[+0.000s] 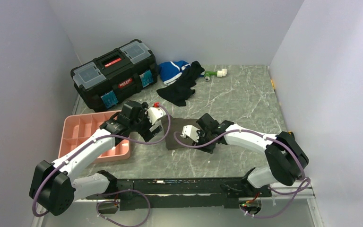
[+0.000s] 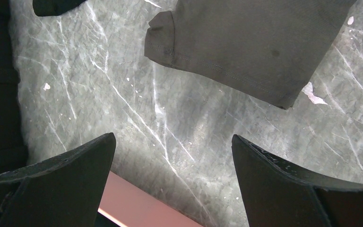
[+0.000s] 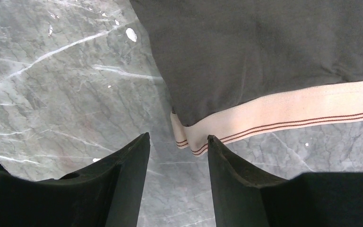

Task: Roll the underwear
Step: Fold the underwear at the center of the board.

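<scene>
1. Grey marbled surface (image 1: pixel 246 99), white walls (image 1: pixel 179 28) round; underwear (image 3: pixel 264 52) flat between both arms, centre front.
2. Left end effector (image 2: pixel 172 139) wide, empty, hovering just off the stitched hem (image 2: pixel 227 75); bring onto that hem to pin the cloth.
3. Right end effector (image 3: pixel 178 137) narrowed, holding nothing, just short of the waistband (image 3: pixel 283 111) corner; nudge forward, pinch band only, then roll evenly.

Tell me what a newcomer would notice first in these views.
The dark grey-brown fabric underwear with a wide beige waistband lies flat mid-table, the right pincer poised at its waistband corner and the left pincer wide open beside it. A black plastic toolbox with blue latches stands at the far left, with a pink compartment tray just nearer.
</scene>
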